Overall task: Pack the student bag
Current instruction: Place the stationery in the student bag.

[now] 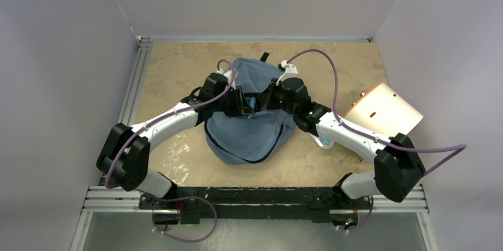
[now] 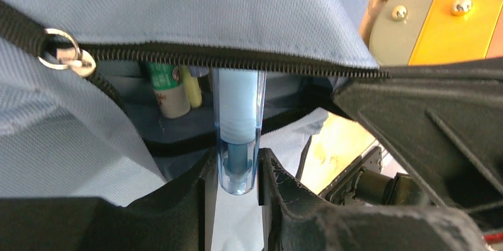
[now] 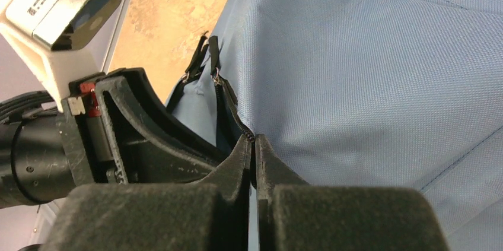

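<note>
Unzipped slate-blue backpack (image 1: 249, 135), perhaps slumped, mid-table

Finds the left gripper (image 1: 239, 102) and the right gripper (image 1: 271, 98) nose to nose at the dark opening across the student bag (image 1: 249, 138). Shows slate-blue fabric spread beyond and behind the pair. Places a beige folder (image 1: 385, 110) on the tan table (image 1: 172, 67), well off the right gripper's outer side.

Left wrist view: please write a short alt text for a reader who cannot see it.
The left gripper holds a translucent blue plastic tube with its far end in the unzipped mouth of a slate-blue fabric backpack. Inside are a green-and-white bottle and a yellow stick.
</note>
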